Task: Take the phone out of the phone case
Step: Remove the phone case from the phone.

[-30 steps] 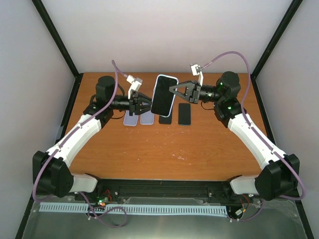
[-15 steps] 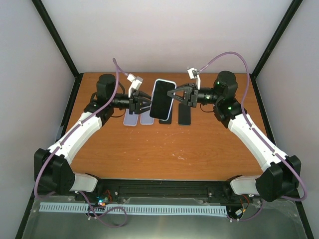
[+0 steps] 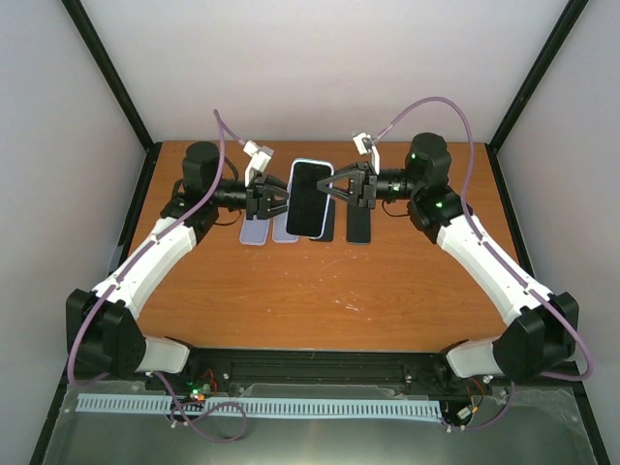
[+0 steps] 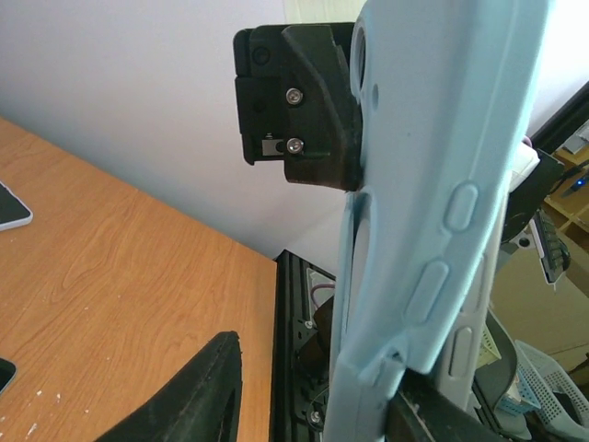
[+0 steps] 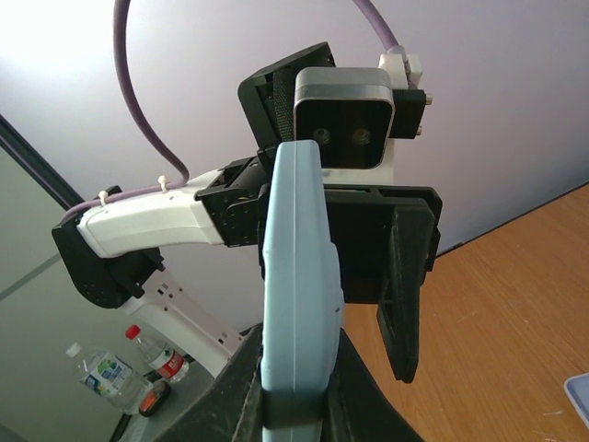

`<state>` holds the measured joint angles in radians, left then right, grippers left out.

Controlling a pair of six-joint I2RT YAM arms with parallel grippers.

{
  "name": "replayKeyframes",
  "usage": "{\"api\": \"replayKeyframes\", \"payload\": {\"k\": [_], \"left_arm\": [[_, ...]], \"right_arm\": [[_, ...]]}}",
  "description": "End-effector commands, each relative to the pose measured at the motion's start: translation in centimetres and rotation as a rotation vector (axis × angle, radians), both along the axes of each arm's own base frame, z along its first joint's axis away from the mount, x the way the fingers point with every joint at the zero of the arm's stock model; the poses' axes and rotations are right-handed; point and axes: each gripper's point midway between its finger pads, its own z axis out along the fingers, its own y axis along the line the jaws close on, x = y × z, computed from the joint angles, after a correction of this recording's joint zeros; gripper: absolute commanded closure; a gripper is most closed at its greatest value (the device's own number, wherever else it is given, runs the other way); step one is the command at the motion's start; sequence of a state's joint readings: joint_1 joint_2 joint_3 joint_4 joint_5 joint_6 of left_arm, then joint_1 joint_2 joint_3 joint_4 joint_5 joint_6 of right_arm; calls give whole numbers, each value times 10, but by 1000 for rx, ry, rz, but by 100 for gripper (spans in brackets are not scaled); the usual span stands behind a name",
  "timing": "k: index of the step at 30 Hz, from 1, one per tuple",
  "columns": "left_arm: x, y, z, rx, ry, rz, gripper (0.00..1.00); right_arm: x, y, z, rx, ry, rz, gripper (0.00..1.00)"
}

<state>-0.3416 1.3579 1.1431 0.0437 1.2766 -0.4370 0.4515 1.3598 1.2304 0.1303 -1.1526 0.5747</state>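
A phone in a light blue case [image 3: 310,197] hangs in the air above the back of the table, screen facing up. My right gripper [image 3: 339,186] is shut on its right edge; in the right wrist view the case [image 5: 296,276] stands edge-on, pinched between my fingers [image 5: 241,391]. My left gripper [image 3: 282,201] is open at the case's left edge. In the left wrist view the case back [image 4: 433,184] with its side buttons fills the right, close to one finger [image 4: 433,422]; the other finger [image 4: 189,396] stands well apart.
On the wooden table [image 3: 320,291] under the held phone lie two pale blue cases [image 3: 256,233] [image 3: 284,232] and two black phones [image 3: 324,231] [image 3: 358,223] in a row. A phone edge [image 4: 9,207] shows at the left of the left wrist view.
My right gripper has carried the cased phone leftward and lower, to the left gripper's open jaws. The left arm has barely moved.
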Motion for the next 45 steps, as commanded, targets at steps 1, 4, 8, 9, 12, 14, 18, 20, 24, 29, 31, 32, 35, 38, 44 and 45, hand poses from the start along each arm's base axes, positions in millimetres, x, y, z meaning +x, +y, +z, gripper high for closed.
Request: {"api": "replayKeyframes", "payload": {"k": [1,4,8,9,12,14,18,20,24,29,31,32,35,38,44,45], "left_arm": [[4,-2,46,-79,-103,56,68],[2,-1,43,-81,-82,58,78],[2,3,41,-88,-51,66,89],[3,5,41,-91,-41,71,92],[6,10,39,-99,-7,83,99],[8,14,38,-106,18,93,99],[12,19,31,-113,74,118,100],[15,21,28,-113,100,136,99],[26,27,20,-116,171,188,99],[52,41,3,-112,321,311,99],[66,47,-7,-96,407,383,99],[72,50,-10,-92,443,418,99],[86,58,-22,-83,559,516,99],[93,62,-34,-80,651,565,99],[100,72,-55,-106,827,597,99],[101,73,-57,-110,850,599,99]], "right_arm": [[-53,23,-23,-76,98,291,97],[-46,22,-14,-75,74,278,97],[-32,17,-7,-73,67,249,97],[-29,17,-6,-74,67,241,97],[-16,14,-4,-79,57,213,95],[-7,11,-1,-82,47,181,89],[14,2,4,-89,25,101,66],[25,-4,10,-93,5,55,57],[43,-16,15,-111,-30,-36,42],[53,-23,14,-166,-119,-137,29],[57,-27,10,-196,-155,-186,26],[61,-29,7,-212,-172,-215,25],[68,-35,3,-249,-212,-288,25],[71,-37,1,-279,-250,-332,25],[68,-22,-18,-436,-446,-413,25],[67,-18,-21,-458,-478,-419,25]]}}
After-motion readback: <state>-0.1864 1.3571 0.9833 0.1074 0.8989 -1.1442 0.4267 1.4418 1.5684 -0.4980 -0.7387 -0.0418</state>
